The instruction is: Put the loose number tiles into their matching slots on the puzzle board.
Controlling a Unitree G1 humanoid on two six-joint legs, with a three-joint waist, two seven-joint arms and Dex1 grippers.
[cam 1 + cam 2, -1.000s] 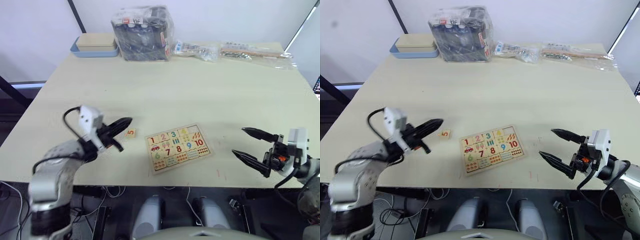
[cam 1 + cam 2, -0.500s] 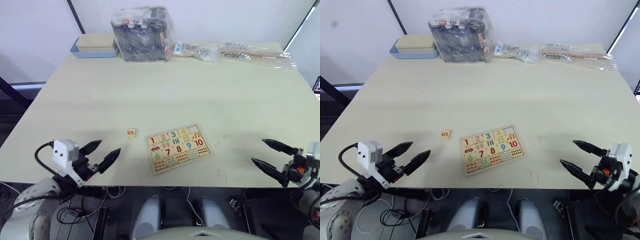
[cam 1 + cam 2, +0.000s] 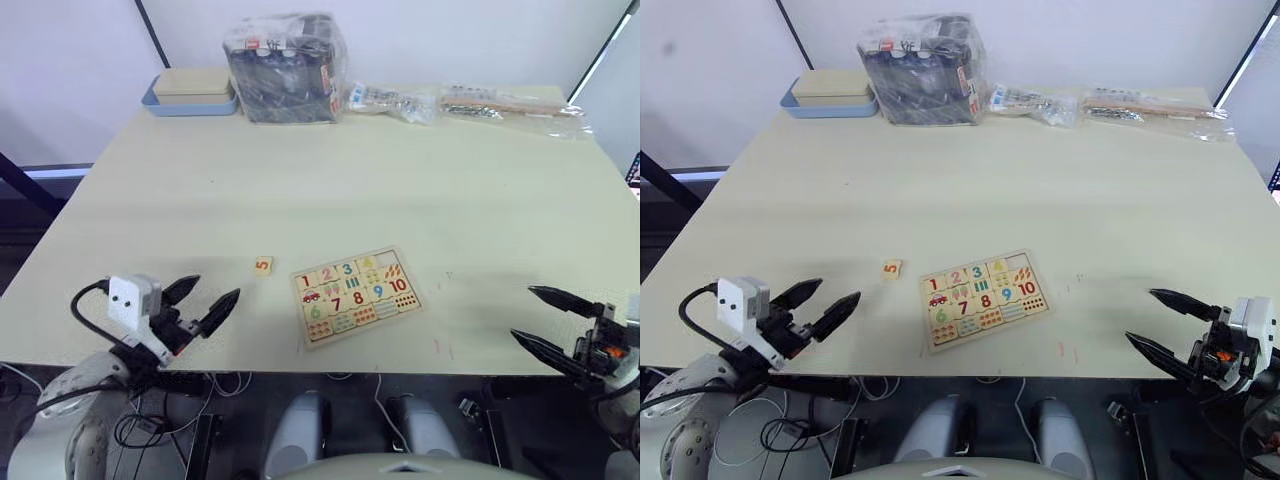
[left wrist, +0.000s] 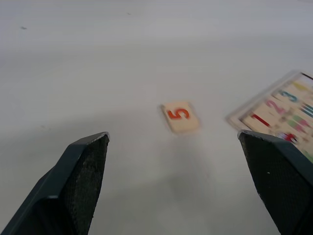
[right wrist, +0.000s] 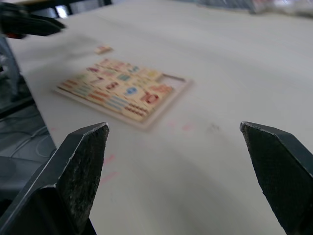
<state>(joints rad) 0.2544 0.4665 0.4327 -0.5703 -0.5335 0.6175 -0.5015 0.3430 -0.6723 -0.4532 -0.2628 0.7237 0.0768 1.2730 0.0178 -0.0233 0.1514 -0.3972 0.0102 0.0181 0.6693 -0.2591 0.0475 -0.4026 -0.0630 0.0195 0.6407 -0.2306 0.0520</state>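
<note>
A loose tile [image 4: 180, 116] printed with a red 5 lies on the table [image 3: 420, 190] just left of the puzzle board [image 3: 354, 295], which reads 1 to 10. The left wrist view shows that numeral clearly. The left gripper [image 3: 205, 304] and right gripper [image 3: 543, 320] gape wide, empty, at the near edge.

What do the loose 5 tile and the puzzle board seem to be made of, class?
5 tile: apparently light wood, matt, pale tan face with an orange-red printed numeral. Puzzle board: likely the same light wood, with a raised pale frame and coloured printed numerals and pictures. Grain is too fine to make out, so painted fibreboard can't be ruled out.
</note>
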